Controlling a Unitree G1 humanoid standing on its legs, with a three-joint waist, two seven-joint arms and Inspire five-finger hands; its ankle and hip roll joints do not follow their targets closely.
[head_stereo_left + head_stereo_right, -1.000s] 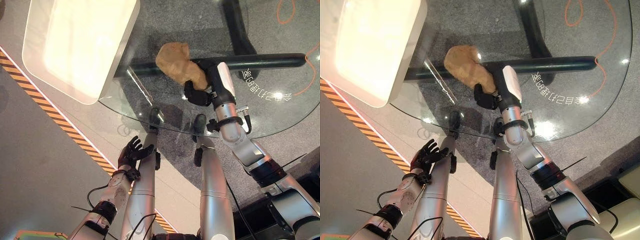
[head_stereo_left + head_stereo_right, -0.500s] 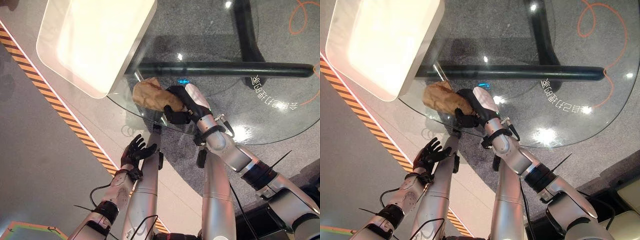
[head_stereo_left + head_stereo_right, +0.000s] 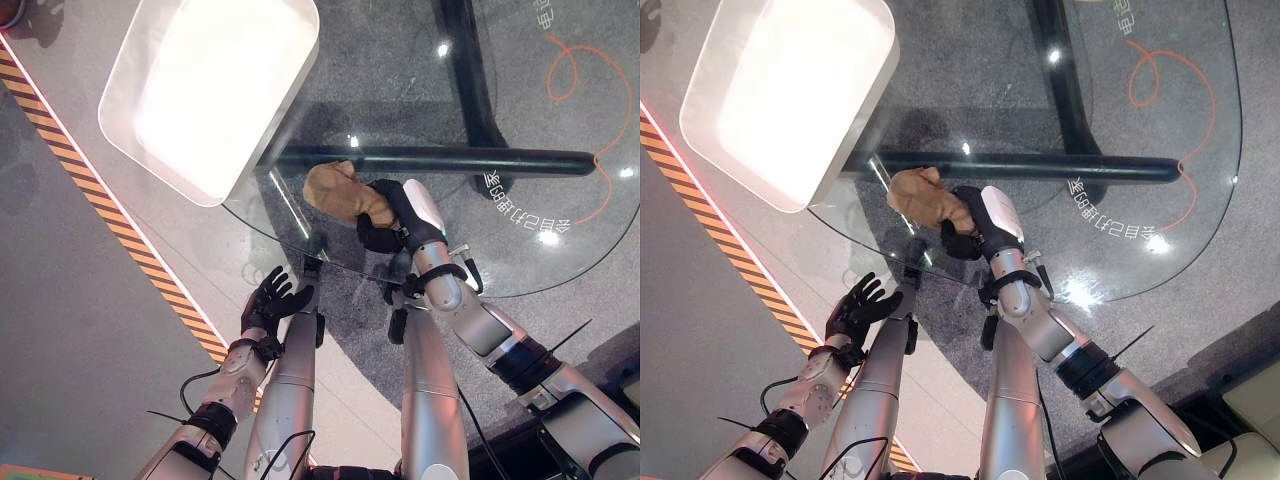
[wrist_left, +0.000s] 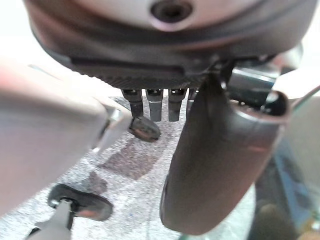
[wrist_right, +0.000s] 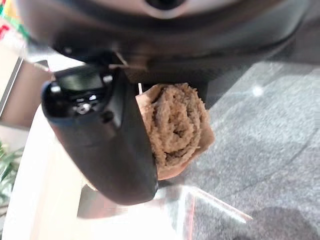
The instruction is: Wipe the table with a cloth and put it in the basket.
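A tan crumpled cloth lies on the round glass table near its front-left edge. My right hand is shut on the cloth and presses it onto the glass. In the right wrist view the cloth is bunched against the palm, beside the dark thumb. The white basket stands beyond the table's left edge, up and to the left of the cloth. My left hand hangs open below the table's near edge, with its fingers straight and nothing in them.
A black table-leg bar runs under the glass just behind the cloth. An orange line printed on the glass loops at the far right. Yellow-black tape crosses the floor on the left.
My right hand dragged the cloth from over the black bar toward the near-left table edge, then a little back inward. The camera has shifted as well. The left hand stayed put.
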